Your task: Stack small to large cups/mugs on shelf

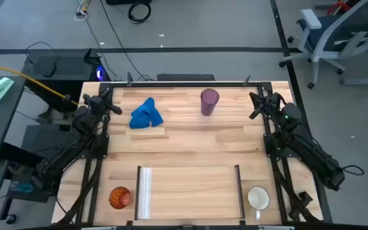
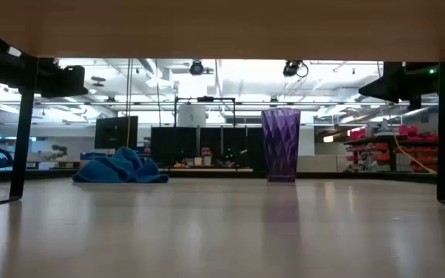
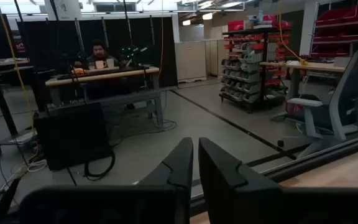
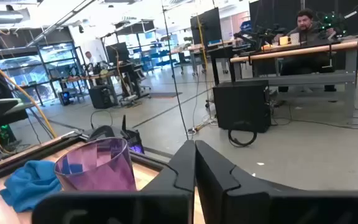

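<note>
Both grippers, left (image 1: 114, 108) at ten o'clock and right (image 1: 255, 105) at two, parked closed and empty; cups unstacked around shelf (image 1: 190, 188).

The translucent purple faceted tumbler (image 1: 209, 101) shows a diamond pattern. The crumpled cloth (image 1: 146, 115) is blue, the small translucent cup (image 1: 119, 197) orange, the handled mug (image 1: 258, 199) apparently white, the desk (image 1: 190, 137) light wood.

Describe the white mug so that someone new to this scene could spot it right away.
Start from the light-wood shelf panel lying flat at the near edge of the table in the high view. Just beyond its thin dark rail, toward the right arm's side, the white mug stands upright in the table's corner. It is the only opaque white vessel; the orange cup and purple tumbler are translucent.
</note>
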Tool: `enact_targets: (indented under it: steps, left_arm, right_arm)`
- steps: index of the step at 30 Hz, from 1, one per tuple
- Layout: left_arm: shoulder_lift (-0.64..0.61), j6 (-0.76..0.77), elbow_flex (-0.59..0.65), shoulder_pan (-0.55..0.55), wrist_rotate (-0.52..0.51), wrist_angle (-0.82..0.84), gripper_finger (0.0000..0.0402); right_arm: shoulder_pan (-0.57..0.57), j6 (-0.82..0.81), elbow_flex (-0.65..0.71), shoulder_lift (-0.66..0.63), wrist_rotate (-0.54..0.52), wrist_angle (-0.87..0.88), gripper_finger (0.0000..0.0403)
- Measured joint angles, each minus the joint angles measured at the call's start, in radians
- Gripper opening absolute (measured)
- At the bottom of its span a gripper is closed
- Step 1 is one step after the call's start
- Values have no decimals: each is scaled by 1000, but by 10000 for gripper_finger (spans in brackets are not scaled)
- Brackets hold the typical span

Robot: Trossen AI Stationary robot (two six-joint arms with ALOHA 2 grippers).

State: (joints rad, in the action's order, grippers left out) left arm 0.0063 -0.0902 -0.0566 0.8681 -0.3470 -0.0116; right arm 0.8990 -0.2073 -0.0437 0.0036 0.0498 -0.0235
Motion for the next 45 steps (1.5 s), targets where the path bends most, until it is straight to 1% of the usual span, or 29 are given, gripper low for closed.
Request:
enact_targets:
  steps: [9, 20, 31, 41, 45]
  left_arm:
    - [0, 0, 0, 0, 0, 0, 25]
    - [0, 0, 0, 0, 0, 0, 36]
    - [0, 0, 0, 0, 0, 0, 23]
    - [0, 0, 0, 0, 0, 0, 36]
    - [0, 0, 0, 0, 0, 0, 34]
  right_arm:
    - [0, 0, 0, 0, 0, 0, 16]
    - [0, 0, 0, 0, 0, 0, 16]
    - [0, 0, 0, 0, 0, 0, 16]
    - [0, 0, 0, 0, 0, 0, 16]
    - [0, 0, 0, 0, 0, 0, 16]
